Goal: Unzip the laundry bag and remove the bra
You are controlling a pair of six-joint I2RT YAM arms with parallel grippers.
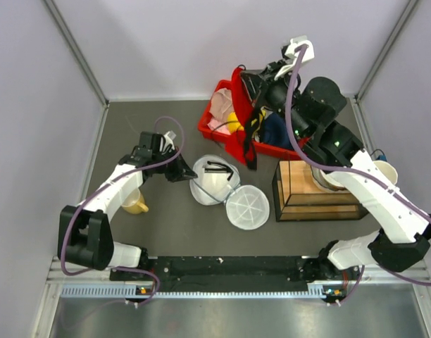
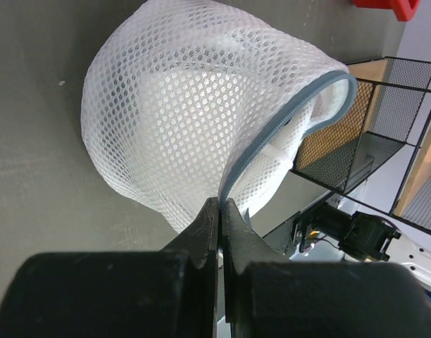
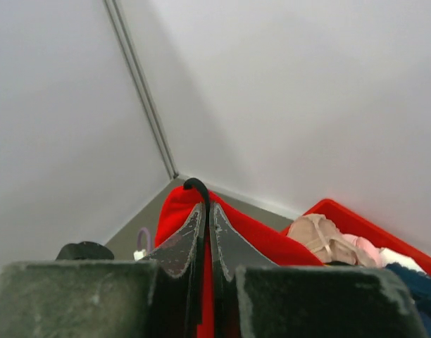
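The laundry bag (image 1: 217, 180) lies open on the dark table, with its second dome half and spoked disc (image 1: 247, 207) beside it. My left gripper (image 1: 182, 170) is shut on the bag's grey zip edge (image 2: 272, 134); in the left wrist view the mesh bag (image 2: 180, 120) fills the frame just beyond my left gripper (image 2: 220, 205). My right gripper (image 1: 252, 83) is shut on the red bra (image 1: 240, 105) and holds it above the red basket, black straps (image 1: 252, 141) dangling. In the right wrist view my right gripper (image 3: 205, 209) pinches the red bra (image 3: 177, 211) and a black strap.
A red basket (image 1: 214, 127) at the back holds a beige-pink cloth (image 3: 321, 236) and a navy cloth (image 1: 275, 130). A wire-and-wood crate (image 1: 314, 191) stands at the right, with white dishes on top of it. A yellow cup (image 1: 135, 203) sits by my left arm.
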